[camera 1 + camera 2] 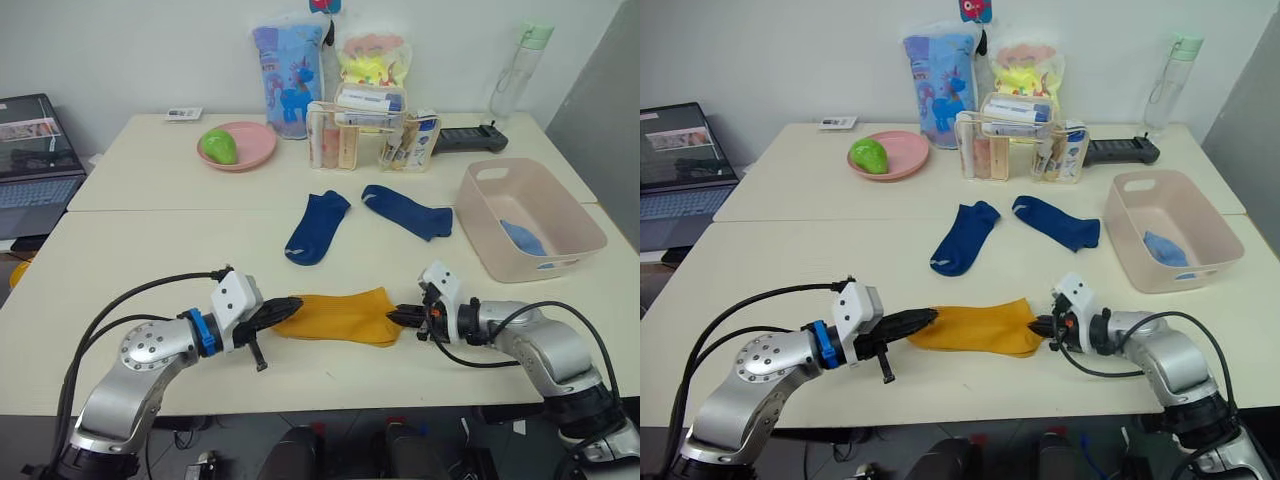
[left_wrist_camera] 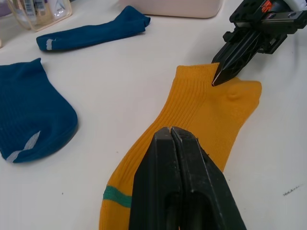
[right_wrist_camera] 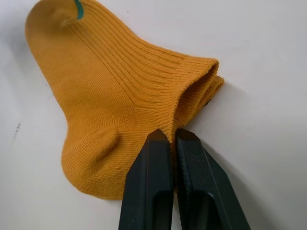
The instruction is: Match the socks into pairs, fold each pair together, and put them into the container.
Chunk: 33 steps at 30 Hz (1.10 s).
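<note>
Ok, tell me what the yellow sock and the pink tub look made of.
Yellow sock: soft knit fabric, matte; ribbed rows show and the cuff sags open where the right gripper pinches it.
Pink tub: probably moulded plastic, smooth with a slight sheen, rounded corners and a cut-out slot handle.

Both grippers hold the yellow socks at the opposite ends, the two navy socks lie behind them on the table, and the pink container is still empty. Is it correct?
Not quite. The container is not empty: a light blue sock lies inside, as the left eye view shows. Nor do both grippers hold the yellow socks: only the right gripper pinches them, with the two navy socks behind.
</note>
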Each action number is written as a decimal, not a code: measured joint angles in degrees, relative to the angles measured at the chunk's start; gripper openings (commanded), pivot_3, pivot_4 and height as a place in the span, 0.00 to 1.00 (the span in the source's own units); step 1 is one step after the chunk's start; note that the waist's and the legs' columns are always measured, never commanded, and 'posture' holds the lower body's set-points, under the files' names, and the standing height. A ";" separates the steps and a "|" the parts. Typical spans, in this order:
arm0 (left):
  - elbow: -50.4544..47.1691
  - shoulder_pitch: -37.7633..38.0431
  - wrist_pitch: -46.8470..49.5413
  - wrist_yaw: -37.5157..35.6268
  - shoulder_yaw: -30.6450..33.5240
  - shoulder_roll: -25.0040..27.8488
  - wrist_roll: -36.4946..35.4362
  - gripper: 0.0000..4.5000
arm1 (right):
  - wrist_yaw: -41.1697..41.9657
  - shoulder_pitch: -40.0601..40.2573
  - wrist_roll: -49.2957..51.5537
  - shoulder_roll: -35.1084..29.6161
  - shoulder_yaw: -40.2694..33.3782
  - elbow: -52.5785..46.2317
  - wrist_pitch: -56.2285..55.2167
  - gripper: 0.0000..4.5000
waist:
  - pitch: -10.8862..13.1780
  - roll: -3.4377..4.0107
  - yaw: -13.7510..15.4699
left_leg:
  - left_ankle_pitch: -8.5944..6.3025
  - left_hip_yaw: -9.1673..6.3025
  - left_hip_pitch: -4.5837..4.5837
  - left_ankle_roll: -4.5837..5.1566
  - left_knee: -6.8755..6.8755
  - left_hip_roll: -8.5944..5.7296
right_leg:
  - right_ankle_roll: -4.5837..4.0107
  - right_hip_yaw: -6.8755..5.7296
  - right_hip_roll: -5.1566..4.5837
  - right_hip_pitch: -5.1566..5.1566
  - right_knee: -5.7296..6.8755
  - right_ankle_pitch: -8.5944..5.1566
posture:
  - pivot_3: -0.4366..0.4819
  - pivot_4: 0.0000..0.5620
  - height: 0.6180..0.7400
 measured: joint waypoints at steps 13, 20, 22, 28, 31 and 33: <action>21.79 -21.40 1.25 -5.78 -19.16 -11.79 7.09 0.00 | 10.86 -5.27 2.71 -8.86 0.51 7.78 -0.39 0.01 | 0.03 -0.04 -0.13 | 0.01 0.06 -0.06 0.00 0.05 -0.01 | 0.01 -0.01 0.00 -0.03 0.03 0.01 | 0.48 0.27 1.00; 29.06 -25.23 -1.31 -7.24 -22.98 -14.06 12.69 0.00 | 12.64 -7.25 2.92 -8.97 0.73 9.84 -0.97 0.01 | 0.02 -0.04 -0.11 | 0.01 0.01 -0.07 0.00 0.09 -0.01 | 0.01 -0.03 0.00 -0.02 0.04 0.01 | 0.48 0.27 1.00; 29.63 -25.20 -2.60 -7.28 -22.94 -14.01 13.26 0.00 | 13.24 -7.59 4.69 -8.96 -0.06 9.77 0.83 0.01 | 0.02 -0.03 -0.10 | 0.01 0.01 -0.07 0.00 0.09 -0.01 | 0.01 -0.02 0.00 -0.02 0.04 0.01 | 0.48 0.27 1.00; 29.26 -24.19 -2.66 -7.47 -21.81 -13.94 13.19 0.00 | 15.34 -8.32 10.82 -8.74 -1.98 8.86 6.76 0.01 | 0.01 -0.03 -0.13 | 0.01 0.00 -0.06 0.00 0.10 0.00 | 0.01 -0.02 0.00 -0.02 0.04 0.01 | 0.48 0.27 1.00; 28.53 -23.93 -2.26 -7.61 -21.67 -13.28 13.19 0.00 | 14.18 -10.22 13.93 -5.99 -3.67 8.87 10.24 0.01 | 0.01 -0.03 -0.21 | 0.01 0.00 -0.05 0.00 0.08 0.01 | 0.01 -0.02 0.00 -0.02 0.06 0.01 | 0.48 0.27 1.00; 27.58 -23.64 -1.66 -7.63 -21.56 -12.62 13.19 0.00 | 12.69 -12.16 15.35 -3.97 -4.31 8.87 12.06 0.01 | 0.01 -0.03 -0.19 | 0.01 -0.01 -0.06 0.00 0.09 0.00 | 0.01 -0.02 0.00 -0.03 0.06 0.01 | 0.48 0.27 1.00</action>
